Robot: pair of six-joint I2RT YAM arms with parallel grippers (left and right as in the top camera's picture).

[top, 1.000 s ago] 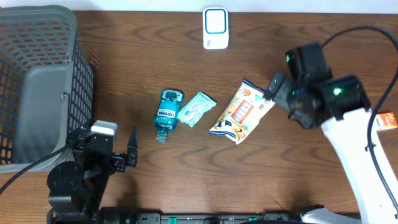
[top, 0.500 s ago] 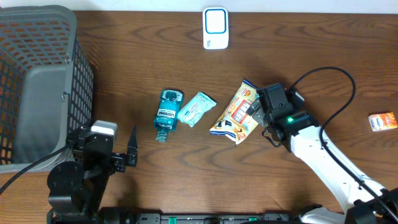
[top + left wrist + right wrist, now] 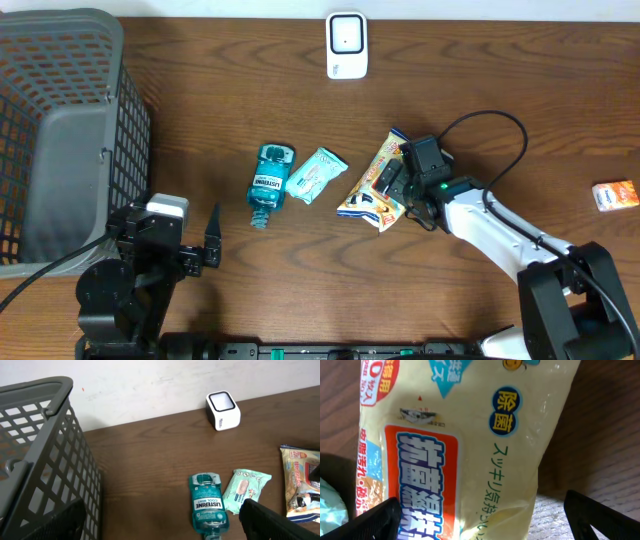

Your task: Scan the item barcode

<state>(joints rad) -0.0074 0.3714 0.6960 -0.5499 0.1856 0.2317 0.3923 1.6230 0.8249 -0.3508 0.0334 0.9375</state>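
Bench: dark wood bench (image 3: 480, 80) with a handful of stuff spread over it.
Item: the yellow wipes pack (image 3: 365, 200), Japanese print all over it, lies flat and slanted a bit right of the bench's middle. Up close in the right wrist view it's the printed face with the big orange label.
Right arm: the right gripper (image 3: 392, 185) sits low over the right-hand part of the pack with its jaws spread wide. In the wrist view there's one finger over the pack and one off its right side. Can't tell if the tips actually touch it, and it isn't clamped on anything.
Left arm: the left gripper (image 3: 208, 243) is near the front-left corner, jaws apart and holding nothing, facing out across the bench toward the far edge.
Reader: the scanner (image 3: 346, 45), a little white box, sits at the far edge around the middle, well apart from the pack.
Bottle: the teal mouthwash bottle (image 3: 268, 185) lies on its side left of the middle, neck toward the front edge.
Small pack: the teal packet (image 3: 316, 175) is just beside the bottle, between it and the yellow pack. Hard to say if it's touching either one.
Bin: the gray mesh basket (image 3: 130, 130) takes up the left edge, back toward the far-left corner.
Stray: the small orange box (image 3: 614, 194) is by the right edge, well apart from everything else.
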